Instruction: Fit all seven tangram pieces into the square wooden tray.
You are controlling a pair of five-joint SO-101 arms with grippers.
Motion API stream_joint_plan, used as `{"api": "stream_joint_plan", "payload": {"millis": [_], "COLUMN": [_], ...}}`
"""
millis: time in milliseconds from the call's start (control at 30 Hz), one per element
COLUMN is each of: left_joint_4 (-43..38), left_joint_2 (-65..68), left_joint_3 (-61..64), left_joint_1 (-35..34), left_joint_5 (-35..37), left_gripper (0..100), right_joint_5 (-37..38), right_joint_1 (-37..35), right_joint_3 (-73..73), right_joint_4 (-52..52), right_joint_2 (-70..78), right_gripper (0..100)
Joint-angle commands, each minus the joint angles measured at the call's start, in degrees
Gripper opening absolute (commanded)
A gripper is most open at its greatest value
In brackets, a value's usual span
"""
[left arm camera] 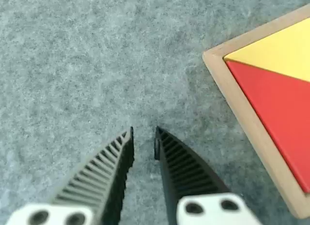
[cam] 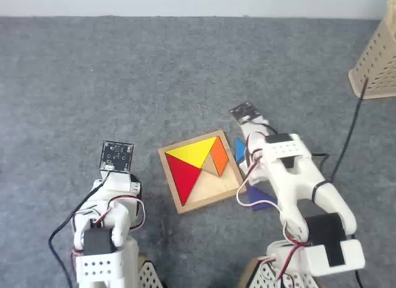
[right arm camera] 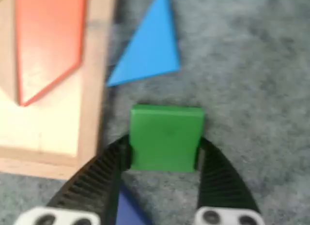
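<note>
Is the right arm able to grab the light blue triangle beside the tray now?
Probably not yet: its end effector is closed on the green square. The blue triangle lies just beyond, uncovered on the carpet beside the tray, so it looks reachable once the square is released.

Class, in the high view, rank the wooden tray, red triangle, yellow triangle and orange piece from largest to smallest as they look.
1. wooden tray
2. red triangle and yellow triangle: they look alike in size, so unranked
3. orange piece

Grey felt surface (cam: 124,71); perforated wooden stand (cam: 378,56); pale wall (cam: 185,2).
</note>
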Motion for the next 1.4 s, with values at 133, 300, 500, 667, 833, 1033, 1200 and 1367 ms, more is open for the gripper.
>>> {"api": "stream_joint_plan", "payload": {"millis": [133,300,500,667,833,1033,1200,1367], "left_joint_4": [0.2,0.2,0.2,0.2,0.2,0.2,0.2,0.2], "left_joint_2": [-1.3,-1.3,-1.3,-1.3,-1.3,-1.3,-1.3,-1.3], "left_joint_3": [-0.5,-0.5,-0.5,-0.5,-0.5,-0.5,-0.5,-0.5], "left_joint_1": [0.2,0.2,0.2,0.2,0.2,0.2,0.2,0.2], "left_joint_5": [0.5,0.5,0.5,0.5,0.5,0.5,0.5,0.5], "left_gripper": [7,7,7,7,7,7,7,7], "right_joint_5": [-1.9,-2.1,-1.8,-0.2,0.4,0.8,1.8,3.6], "right_joint_1": [4.7,-4.0,-23.6,-30.4,-30.6,-30.5,-30.5,-30.6], "right_joint_3": [-4.1,-4.4,-5.0,-9.2,-12.7,-12.8,-12.5,-12.6], "right_joint_4": [1.1,8.0,9.5,9.5,9.1,9.5,10.1,12.3], "right_joint_2": [-5.4,-19.8,-26.2,-16.3,-6.5,-3.3,-3.2,-3.2], "right_gripper": [1.3,1.3,1.6,1.6,1.6,1.8,11.0,15.2]}}
